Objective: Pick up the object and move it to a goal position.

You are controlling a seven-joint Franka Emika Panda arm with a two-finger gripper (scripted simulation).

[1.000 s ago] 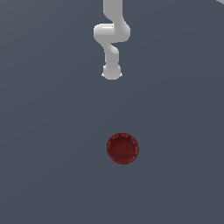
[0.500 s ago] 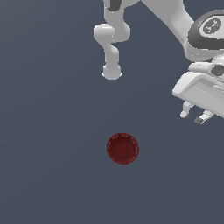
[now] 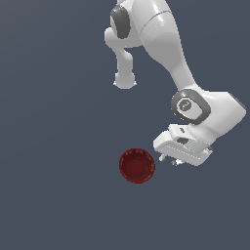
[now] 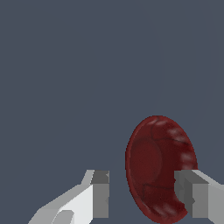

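Note:
The object, a small dark red round bowl (image 3: 137, 166), rests on the flat grey floor (image 3: 53, 146) below the middle of the exterior view. My gripper (image 3: 168, 160) hangs just off the bowl's rim on the exterior view's right, with its short fingers pointing down. In the wrist view the bowl (image 4: 153, 159) lies beyond the open gripper (image 4: 142, 180). One finger (image 4: 101, 192) stands on bare floor beside the bowl, and the other finger (image 4: 192, 194) overlaps its rim. Nothing is held between them.
The white arm's links (image 3: 161, 44) and base column (image 3: 125, 78) rise at the back of the exterior view. Plain grey floor surrounds the bowl on all sides.
The arm has swung in from the exterior view's upper right, bringing the gripper close beside the bowl. The bowl has stayed in place.

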